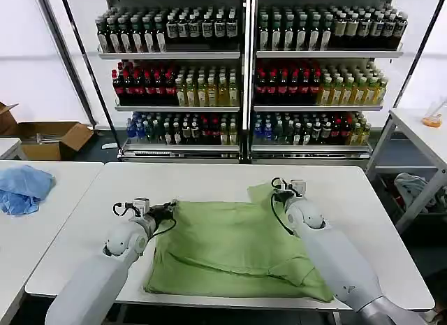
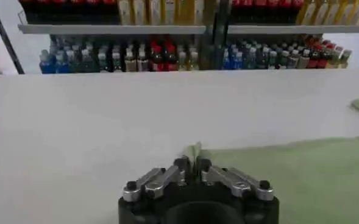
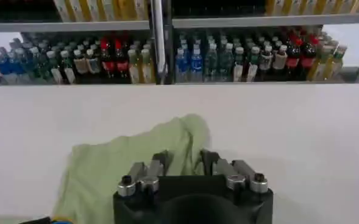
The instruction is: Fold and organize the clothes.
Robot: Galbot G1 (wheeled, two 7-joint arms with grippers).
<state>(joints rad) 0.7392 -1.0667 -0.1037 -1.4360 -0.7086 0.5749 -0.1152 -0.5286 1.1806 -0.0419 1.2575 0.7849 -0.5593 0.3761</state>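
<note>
While the light green cotton shirt [image 1: 234, 248] lies spread on the white table [image 1: 209, 177] between the two arms, its long axis runs side to side, so each far corner falls to the nearer arm. On the far left corner, the left gripper [image 1: 166, 210] has its fingers pressed together, pinching an edge of cloth. On the far right, the right gripper [image 1: 278, 193] stands with fingers slightly parted over the bunched sleeve [image 3: 167, 143], not yet closed.
</note>
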